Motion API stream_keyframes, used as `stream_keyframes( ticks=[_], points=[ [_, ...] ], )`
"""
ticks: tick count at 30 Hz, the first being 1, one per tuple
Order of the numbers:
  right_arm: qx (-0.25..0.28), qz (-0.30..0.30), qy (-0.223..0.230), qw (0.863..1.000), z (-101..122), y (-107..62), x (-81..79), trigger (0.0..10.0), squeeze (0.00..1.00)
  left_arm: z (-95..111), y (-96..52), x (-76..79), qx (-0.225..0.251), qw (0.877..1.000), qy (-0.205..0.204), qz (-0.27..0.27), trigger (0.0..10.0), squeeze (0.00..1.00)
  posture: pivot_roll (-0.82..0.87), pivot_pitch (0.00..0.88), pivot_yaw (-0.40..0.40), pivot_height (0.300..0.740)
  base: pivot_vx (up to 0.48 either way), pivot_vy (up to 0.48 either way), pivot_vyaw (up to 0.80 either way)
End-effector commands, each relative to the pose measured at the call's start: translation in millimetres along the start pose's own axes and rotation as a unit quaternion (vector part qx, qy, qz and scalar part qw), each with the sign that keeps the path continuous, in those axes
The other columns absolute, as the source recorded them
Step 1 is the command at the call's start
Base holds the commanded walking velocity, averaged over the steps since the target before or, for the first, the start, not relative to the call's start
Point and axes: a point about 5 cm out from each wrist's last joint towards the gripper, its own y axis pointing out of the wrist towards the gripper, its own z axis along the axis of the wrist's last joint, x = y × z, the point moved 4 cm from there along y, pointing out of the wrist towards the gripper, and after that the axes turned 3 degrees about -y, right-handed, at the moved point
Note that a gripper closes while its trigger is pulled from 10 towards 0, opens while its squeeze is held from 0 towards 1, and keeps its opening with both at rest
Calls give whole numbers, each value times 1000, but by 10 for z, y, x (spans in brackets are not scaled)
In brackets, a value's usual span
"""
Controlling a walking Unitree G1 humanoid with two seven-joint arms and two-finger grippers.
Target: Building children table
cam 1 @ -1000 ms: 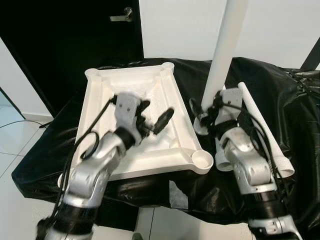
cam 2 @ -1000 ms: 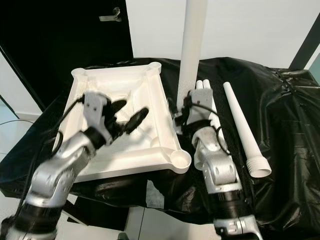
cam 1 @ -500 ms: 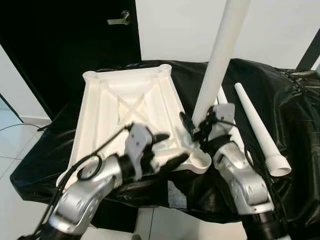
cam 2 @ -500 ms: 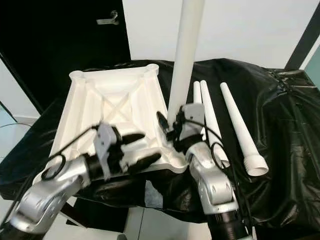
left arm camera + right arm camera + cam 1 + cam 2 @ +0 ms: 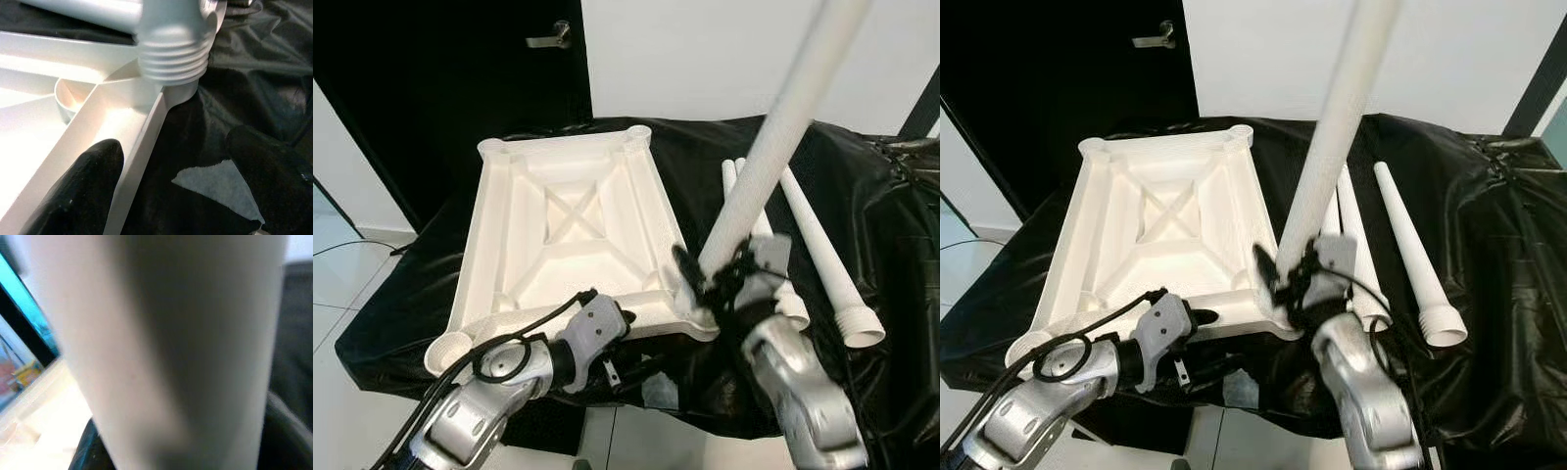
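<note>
Right claw (image 5: 705,279) clamped on a white leg (image 5: 773,157) near its threaded end; leg tilted, top leaning to robot's right, end sitting at the near right corner socket (image 5: 166,90) of the upturned tabletop (image 5: 573,230). Left claw (image 5: 171,196) has fingers (image 5: 80,188) apart, straddling the tabletop's near edge just below that socket, gripping nothing. Tabletop lies underside up on the black-draped bench (image 5: 901,215); three spare legs (image 5: 818,250) lie on the cloth to its right.

Judgement: step is seating the leg. Thread looks on the socket but cocked, so stand the leg upright before turning or it will cross-thread. Left claw should close on the edge to stop the tabletop turning.
</note>
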Motion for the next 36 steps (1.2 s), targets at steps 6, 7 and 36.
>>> stream_keyframes(
  ticks=[6,7,36],
  points=[
    [-45,-48,22,998,-250,-107,240,10000,0,29,-33,-23,-7,1000,2,-11,10000,0,42,0,29,740,0,0,0],
    [-49,-54,16,997,-275,-109,279,10000,0,35,-30,-46,-6,1000,3,-5,10000,0,42,0,29,740,0,0,0],
    [-47,37,-114,992,-310,92,199,10000,0,240,-40,-202,33,999,5,33,10000,0,50,0,27,740,0,0,0]
  ],
)
